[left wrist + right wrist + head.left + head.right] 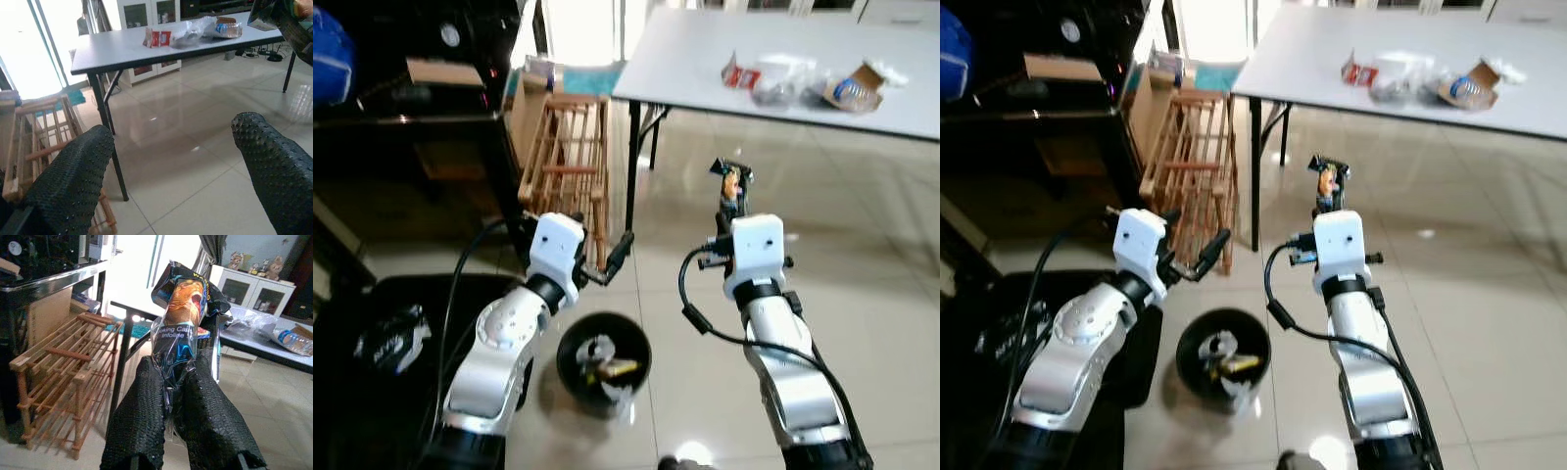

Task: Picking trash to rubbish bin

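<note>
My right gripper [730, 201] is shut on a crinkled snack wrapper [183, 320], dark with an orange picture, held upright above the floor in front of the table. The black round rubbish bin [603, 359] stands on the floor below and between my arms, with some trash inside. My left gripper [610, 262] is open and holds nothing, just above and left of the bin. More trash lies on the white table [685, 69]: a red packet [740, 74], clear plastic bags [781, 83] and a bottle in a brown box [855, 91].
A wooden rack [570, 162] stands left of the table's black legs [632, 176]. A dark shelf unit [411, 108] is at the far left. A black bag [382, 343] lies on a black surface beside my left arm. Glossy tiled floor stretches to the right.
</note>
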{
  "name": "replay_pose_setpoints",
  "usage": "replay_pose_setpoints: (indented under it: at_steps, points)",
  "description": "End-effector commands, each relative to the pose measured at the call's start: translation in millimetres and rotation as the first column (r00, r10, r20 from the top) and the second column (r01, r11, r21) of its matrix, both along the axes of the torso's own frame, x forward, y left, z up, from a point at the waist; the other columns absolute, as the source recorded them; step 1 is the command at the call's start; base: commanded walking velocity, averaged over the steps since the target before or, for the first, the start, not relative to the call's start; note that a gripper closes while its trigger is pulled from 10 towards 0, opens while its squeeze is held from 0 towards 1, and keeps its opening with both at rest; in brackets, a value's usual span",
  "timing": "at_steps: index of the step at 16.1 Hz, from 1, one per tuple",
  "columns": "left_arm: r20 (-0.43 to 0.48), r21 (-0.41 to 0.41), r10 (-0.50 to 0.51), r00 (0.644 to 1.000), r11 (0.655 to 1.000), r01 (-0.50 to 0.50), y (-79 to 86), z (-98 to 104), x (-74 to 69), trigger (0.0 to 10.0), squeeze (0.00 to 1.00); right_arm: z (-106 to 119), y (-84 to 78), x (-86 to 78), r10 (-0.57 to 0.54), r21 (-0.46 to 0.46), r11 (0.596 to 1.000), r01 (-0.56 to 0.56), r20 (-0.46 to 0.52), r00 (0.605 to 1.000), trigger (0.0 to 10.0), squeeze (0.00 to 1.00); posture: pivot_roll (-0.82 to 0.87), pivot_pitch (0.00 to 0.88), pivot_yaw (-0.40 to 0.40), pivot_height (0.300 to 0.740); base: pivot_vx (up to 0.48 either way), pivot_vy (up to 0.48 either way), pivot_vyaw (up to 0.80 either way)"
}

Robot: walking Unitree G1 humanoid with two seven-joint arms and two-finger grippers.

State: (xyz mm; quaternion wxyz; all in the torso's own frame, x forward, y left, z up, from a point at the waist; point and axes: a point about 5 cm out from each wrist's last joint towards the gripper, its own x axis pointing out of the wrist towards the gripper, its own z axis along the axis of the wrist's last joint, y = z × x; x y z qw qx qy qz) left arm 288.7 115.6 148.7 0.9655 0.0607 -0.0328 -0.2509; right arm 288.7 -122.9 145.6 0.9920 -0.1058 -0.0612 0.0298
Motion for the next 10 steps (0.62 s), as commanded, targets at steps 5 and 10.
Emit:
replay_pose_setpoints:
  at_steps: [5, 10]
  points:
    - [-0.005, 0.009, -0.003, 1.000, 1.000, 0.003, -1.4, -1.1, -0.1, 10.0, 0.00, -1.6, -0.9, -1.9, 0.003, -0.020, 1.000, -0.003, -0.008, 1.000, 10.0, 0.00, 0.03, 0.107, 0.009, 0.740, 0.463, 0.000, 0.00]
    - [-0.010, 0.008, 0.000, 1.000, 1.000, 0.000, -1.8, -4.0, -1.4, 10.0, 0.00, -2.9, -1.2, -2.8, 0.005, -0.026, 1.000, -0.006, -0.011, 1.000, 10.0, 0.00, 0.03, 0.106, 0.009, 0.740, 0.139, 0.000, 0.00]
